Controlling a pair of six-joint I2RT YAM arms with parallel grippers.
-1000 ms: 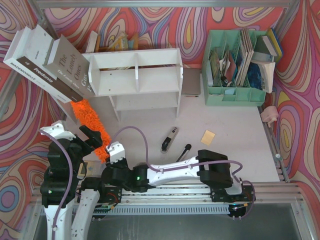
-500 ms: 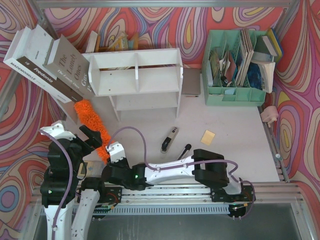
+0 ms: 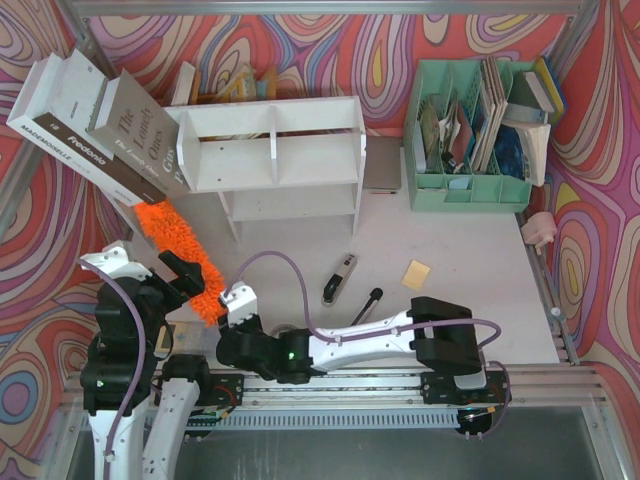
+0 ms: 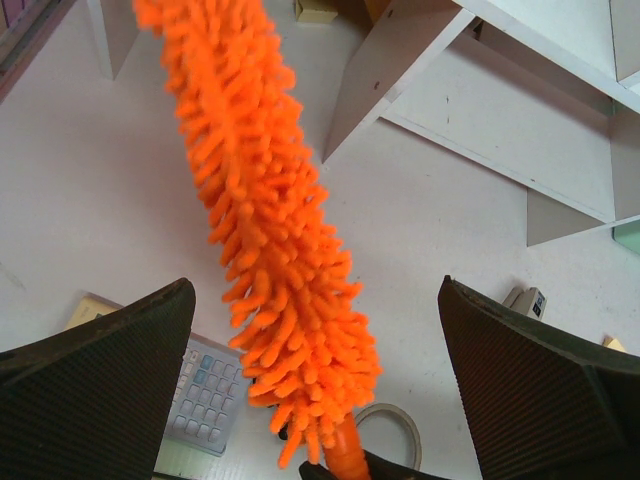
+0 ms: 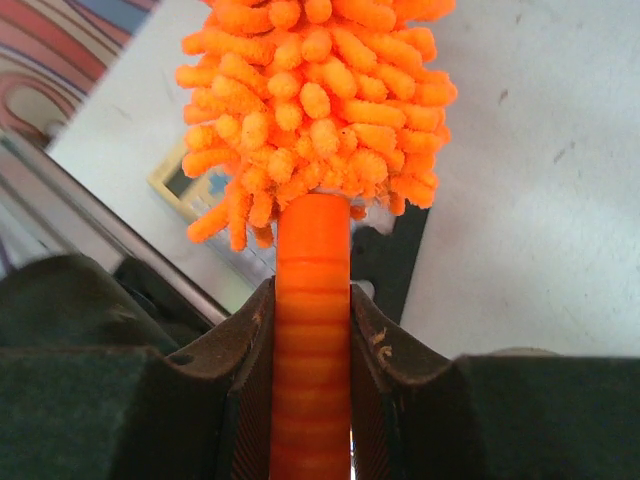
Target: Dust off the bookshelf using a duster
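The orange fluffy duster (image 3: 180,245) slants from the front left of the table up towards the left end of the white bookshelf (image 3: 270,150). My right gripper (image 3: 234,306) is shut on the duster's ribbed orange handle (image 5: 312,330), with the fluffy head (image 5: 320,90) just past its fingers. My left gripper (image 3: 187,272) is open. Its fingers (image 4: 110,370) stand wide apart on either side of the duster head (image 4: 270,230) without touching it. The shelf's lower tier and dividers show in the left wrist view (image 4: 500,110).
Large books (image 3: 110,130) lean against the shelf's left end. A mint green organiser (image 3: 470,190) stands at the back right. Two black-handled tools (image 3: 340,278) and a yellow note (image 3: 416,274) lie mid-table. A calculator (image 4: 205,395) and a tape ring (image 4: 395,425) lie under the duster.
The duster's far tip has swung slightly left, towards the books. My right arm's elbow has shifted a little right. The left arm has not moved.
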